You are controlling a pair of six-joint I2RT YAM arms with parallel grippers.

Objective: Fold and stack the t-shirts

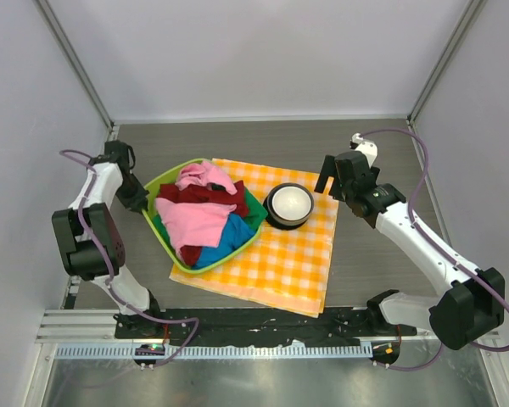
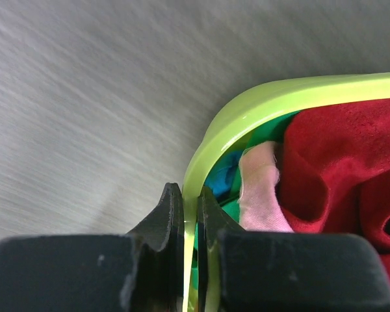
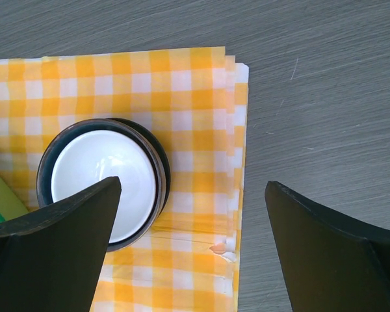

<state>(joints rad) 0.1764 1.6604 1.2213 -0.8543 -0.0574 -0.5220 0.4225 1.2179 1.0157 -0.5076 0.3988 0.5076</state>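
The left gripper [image 2: 190, 195] is pinched nearly shut on the thin rim of the lime-green basket [image 2: 247, 104], one finger outside the wall and one inside. The t-shirts [image 1: 205, 212] have not been lifted: they lie crumpled together in that basket, pink and dark red on top, blue and green beneath. The main risk, as I judge it, is that narrow hold. A pull could let the smooth rim slip from the gripper, or tip the basket and spill the pile. The basket appears to rest partly on the checked cloth [image 1: 280, 263], so dragging it may bunch the cloth and shift the bowl [image 1: 289, 203] standing on it. The right gripper [image 3: 192, 185] is spread wide and holds nothing, hanging over the cloth's right edge just beside the bowl. If it came down there it would catch cloth or bowl, not a shirt. The left wrist view alone shows the fingers straddling the rim, with a pink fold and red cloth just inside; from above the arm hides that contact. The top view alone gives the whole pile and both arms on the grey counter [image 1: 382, 246]. The right wrist view adds the cloth's layered edge and only a sliver of the basket.
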